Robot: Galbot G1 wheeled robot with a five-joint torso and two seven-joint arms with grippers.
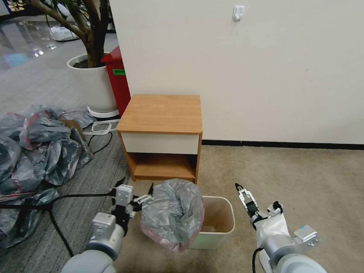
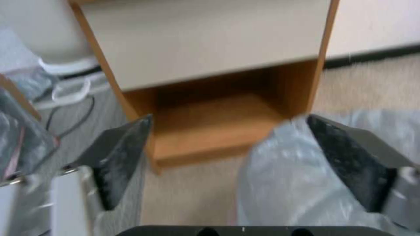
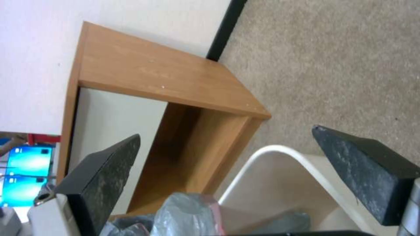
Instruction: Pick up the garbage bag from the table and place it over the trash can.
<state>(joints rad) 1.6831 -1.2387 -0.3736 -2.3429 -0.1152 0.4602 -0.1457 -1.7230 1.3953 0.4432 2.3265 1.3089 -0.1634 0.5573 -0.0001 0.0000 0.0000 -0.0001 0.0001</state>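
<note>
The grey garbage bag (image 1: 174,214) with its pink-red rim hangs bunched over the left part of the beige trash can (image 1: 219,218), whose right half stands uncovered. My left gripper (image 1: 146,198) is open right beside the bag's left flank. In the left wrist view the garbage bag (image 2: 288,186) lies against one finger (image 2: 350,164) of that gripper (image 2: 227,157). My right gripper (image 1: 241,190) hovers open just right of the can. The right wrist view shows my right gripper (image 3: 227,170) above the can's rim (image 3: 284,152) and a fold of bag (image 3: 183,213). The wooden table (image 1: 163,113) stands behind with a bare top.
A large heap of grey bags (image 1: 34,151) covers the floor at left, with black cables (image 1: 57,212) running past it. A red box (image 1: 118,79) and a white planter (image 1: 94,85) stand by the wall behind the table. Beige carpet (image 1: 303,174) lies open to the right.
</note>
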